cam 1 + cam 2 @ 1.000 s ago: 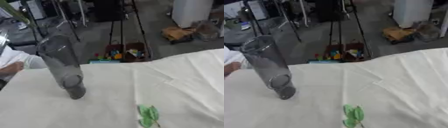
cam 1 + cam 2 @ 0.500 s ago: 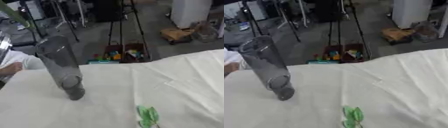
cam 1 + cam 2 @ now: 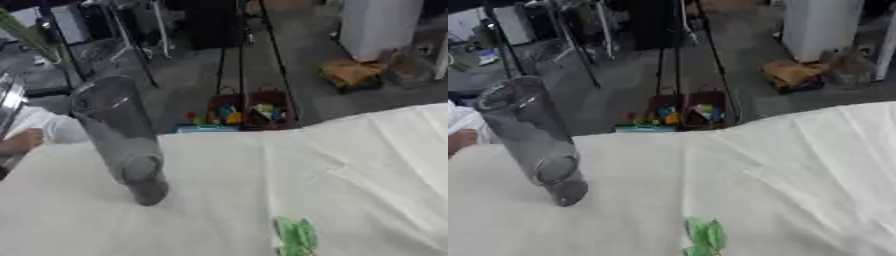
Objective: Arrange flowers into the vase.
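Observation:
A tall clear cylindrical vase (image 3: pixel 122 140) stands upright on the white tablecloth (image 3: pixel 350 165) at the left, with nothing inside it. Green leaves of a flower (image 3: pixel 296 235) lie on the cloth at the bottom edge, right of centre; the remainder of the flower is cut off by the frame. A long green leaf (image 3: pixel 26 32) crosses the upper left corner. Of my hands, only the edge of the left one shows, at the far left of the left eye view.
A person's hand and white sleeve (image 3: pixel 31 135) rest at the table's left edge near the vase. Beyond the far table edge are tripod legs (image 3: pixel 241 55), a box of colourful items (image 3: pixel 232 111) on the floor, and a white cabinet (image 3: pixel 376 25).
The whole picture has shifted slightly, so the camera moved. The vase and the green leaves stay where they were on the cloth.

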`<action>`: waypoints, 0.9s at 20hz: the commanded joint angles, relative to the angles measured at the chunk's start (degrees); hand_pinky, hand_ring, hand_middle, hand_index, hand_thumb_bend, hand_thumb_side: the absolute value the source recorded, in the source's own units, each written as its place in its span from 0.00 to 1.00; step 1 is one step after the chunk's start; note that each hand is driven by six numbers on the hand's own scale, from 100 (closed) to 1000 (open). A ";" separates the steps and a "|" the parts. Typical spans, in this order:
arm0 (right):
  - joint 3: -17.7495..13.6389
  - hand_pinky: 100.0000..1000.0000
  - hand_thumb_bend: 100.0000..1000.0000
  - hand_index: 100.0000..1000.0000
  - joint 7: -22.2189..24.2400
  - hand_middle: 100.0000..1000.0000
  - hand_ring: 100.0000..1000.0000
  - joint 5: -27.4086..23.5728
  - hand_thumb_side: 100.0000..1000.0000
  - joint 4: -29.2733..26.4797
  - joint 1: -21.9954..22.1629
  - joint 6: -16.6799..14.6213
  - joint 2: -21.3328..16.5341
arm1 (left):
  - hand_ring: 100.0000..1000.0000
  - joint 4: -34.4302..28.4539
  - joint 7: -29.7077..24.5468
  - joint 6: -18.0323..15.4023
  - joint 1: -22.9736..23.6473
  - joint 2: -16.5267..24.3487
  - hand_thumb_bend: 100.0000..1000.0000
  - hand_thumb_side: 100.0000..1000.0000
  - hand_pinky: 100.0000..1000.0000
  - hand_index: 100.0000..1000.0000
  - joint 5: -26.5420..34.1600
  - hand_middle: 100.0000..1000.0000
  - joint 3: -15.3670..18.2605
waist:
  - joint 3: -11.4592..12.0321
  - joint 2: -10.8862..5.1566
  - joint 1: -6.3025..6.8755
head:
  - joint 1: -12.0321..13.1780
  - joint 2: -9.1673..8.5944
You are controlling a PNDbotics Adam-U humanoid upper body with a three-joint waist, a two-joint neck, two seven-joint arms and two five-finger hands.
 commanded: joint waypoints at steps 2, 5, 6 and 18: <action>-0.44 0.54 0.00 0.75 0.24 0.41 0.80 -0.03 0.84 -0.03 -0.56 -0.16 -1.05 | 0.00 0.17 0.16 0.44 0.10 2.69 0.00 0.33 0.00 0.01 -0.35 0.00 0.83 | 0.54 -1.02 -0.13 | -0.26 -0.68; -0.48 0.54 0.00 0.75 0.26 0.41 0.80 -0.05 0.84 -0.01 -0.48 -0.17 -1.05 | 0.00 0.39 0.67 0.83 1.23 3.65 0.00 0.33 0.00 0.01 -0.13 0.00 1.32 | 0.78 -1.06 -0.19 | -0.36 -0.70; -0.49 0.54 0.00 0.75 0.26 0.41 0.80 -0.07 0.84 -0.01 -0.47 -0.16 -1.04 | 0.00 0.44 0.83 0.93 1.51 3.90 0.00 0.33 0.00 0.01 0.00 0.00 1.45 | 0.84 -1.07 -0.21 | -0.37 -0.75; -0.46 0.55 0.00 0.75 0.50 0.41 0.80 -0.33 0.84 0.01 -0.59 -0.37 -0.93 | 0.00 0.91 1.97 1.19 3.21 4.68 0.00 0.34 0.00 0.00 1.03 0.00 2.09 | 1.02 -0.85 -0.65 | -0.36 -1.39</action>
